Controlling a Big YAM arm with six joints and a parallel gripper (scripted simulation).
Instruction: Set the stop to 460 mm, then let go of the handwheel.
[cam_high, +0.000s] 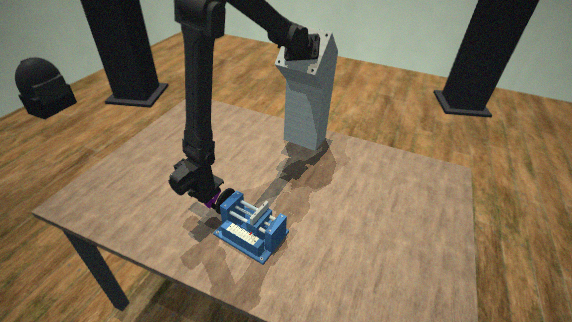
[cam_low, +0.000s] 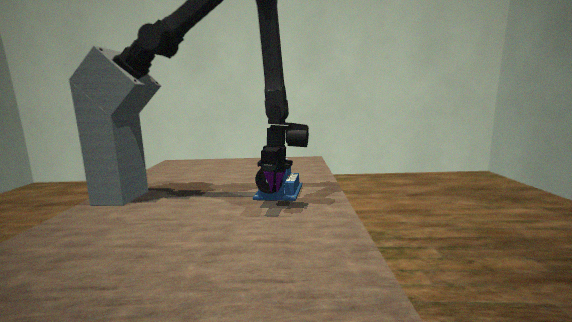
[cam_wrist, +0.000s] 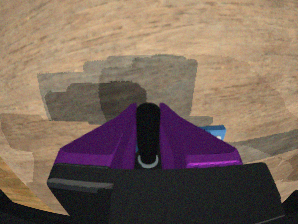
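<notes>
The blue stop unit (cam_high: 276, 235) (cam_low: 292, 188) (cam_wrist: 215, 131) stands on the table. Its carriage with an upright pale stop plate (cam_high: 259, 212) sits on the rods between the two end blocks. A red mark (cam_high: 250, 233) shows at the pale scale (cam_high: 235, 230), right of its middle; the figures are too small to read. The black handwheel (cam_high: 228, 196) (cam_low: 261, 180) is at the unit's left end in the top view. My gripper (cam_high: 214, 200) (cam_low: 273, 183) with purple fingers is shut on the wheel's black handle (cam_wrist: 148, 130), which fills the gap between them in the wrist view.
The arm's grey pedestal (cam_high: 306, 112) (cam_low: 104, 150) stands at the table's back edge in the top view. Two dark pillars (cam_high: 120, 50) (cam_high: 482, 55) and a dark domed object (cam_high: 42, 82) stand on the floor beyond the table (cam_high: 380, 210).
</notes>
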